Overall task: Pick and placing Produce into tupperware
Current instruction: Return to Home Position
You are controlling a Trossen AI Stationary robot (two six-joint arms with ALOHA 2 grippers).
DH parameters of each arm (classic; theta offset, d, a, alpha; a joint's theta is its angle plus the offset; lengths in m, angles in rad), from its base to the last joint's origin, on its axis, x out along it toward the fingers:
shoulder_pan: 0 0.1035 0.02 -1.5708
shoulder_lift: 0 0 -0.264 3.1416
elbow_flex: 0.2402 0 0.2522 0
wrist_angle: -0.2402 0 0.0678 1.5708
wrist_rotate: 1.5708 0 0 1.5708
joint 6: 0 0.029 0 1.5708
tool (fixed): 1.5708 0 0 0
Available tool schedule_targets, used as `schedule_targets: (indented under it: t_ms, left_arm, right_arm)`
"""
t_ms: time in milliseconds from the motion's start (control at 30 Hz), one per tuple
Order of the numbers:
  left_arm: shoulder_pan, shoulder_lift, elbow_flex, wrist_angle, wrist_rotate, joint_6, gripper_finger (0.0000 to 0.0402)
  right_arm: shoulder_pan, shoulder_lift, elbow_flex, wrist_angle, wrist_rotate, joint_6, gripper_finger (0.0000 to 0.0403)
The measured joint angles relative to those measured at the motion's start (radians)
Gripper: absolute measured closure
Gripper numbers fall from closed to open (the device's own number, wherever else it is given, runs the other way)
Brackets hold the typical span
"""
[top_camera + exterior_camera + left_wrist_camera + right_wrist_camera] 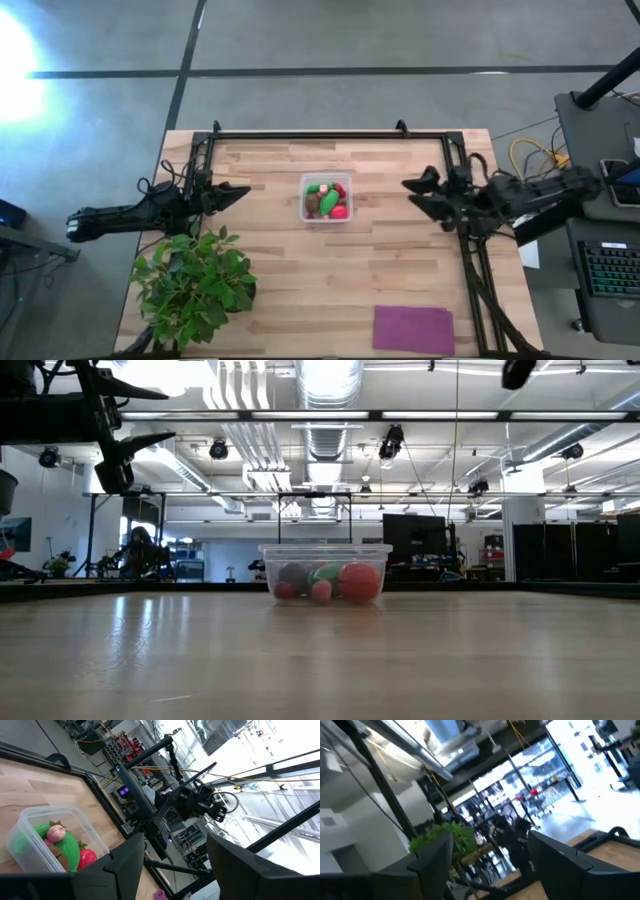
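Note:
The clear tupperware point(325, 198) rests by its base on the table's middle, toward the far side. The produce point(328, 200) lies inside it: green pieces, red and pink ones, a brown ball. The low view shows the tupperware point(325, 573) with the produce point(358, 582) behind its wall; the left wrist view shows the tupperware point(37, 842) too. My left gripper point(240, 192) hangs open above the table, left of the tupperware. My right gripper point(412, 193) hangs open to its right. Both hold nothing.
A leafy green plant point(193, 285) stands at the table's near left corner. A flat purple mat point(413, 329) lies near the near right edge. A black frame point(330, 133) runs along the far edge and both sides. A keyboard point(612, 270) sits off the table, right.

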Motion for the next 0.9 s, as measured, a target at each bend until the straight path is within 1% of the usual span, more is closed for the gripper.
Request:
schedule_targets:
  t_ms: [200, 367, 500, 633, 733, 900]
  left_arm:
    - [0.000, 0.000, 0.000, 0.000, 0.000, 0.000, 0.0201]
    - [0.000, 0.000, 0.000, 0.000, 0.000, 0.000, 0.0201]
    - [0.000, 0.000, 0.000, 0.000, 0.000, 0.000, 0.0201]
    - [0.000, 0.000, 0.000, 0.000, 0.000, 0.000, 0.0201]
    - [0.000, 0.000, 0.000, 0.000, 0.000, 0.000, 0.0201]
    - [0.000, -0.001, 0.000, 0.000, 0.000, 0.000, 0.0201]
  right_arm:
    - [0.000, -0.235, -0.127, -0.001, -0.018, -0.046, 0.0153]
    - [0.000, -0.434, -0.225, -0.062, -0.020, -0.055, 0.0156]
    - [0.000, -0.550, -0.290, -0.075, -0.055, -0.054, 0.0152]
    - [0.000, -0.623, -0.320, -0.089, -0.106, -0.059, 0.0150]
    - [0.000, -0.627, -0.327, -0.098, -0.134, -0.083, 0.0150]
    - [0.000, -0.626, -0.311, -0.232, -0.150, -0.104, 0.0150]
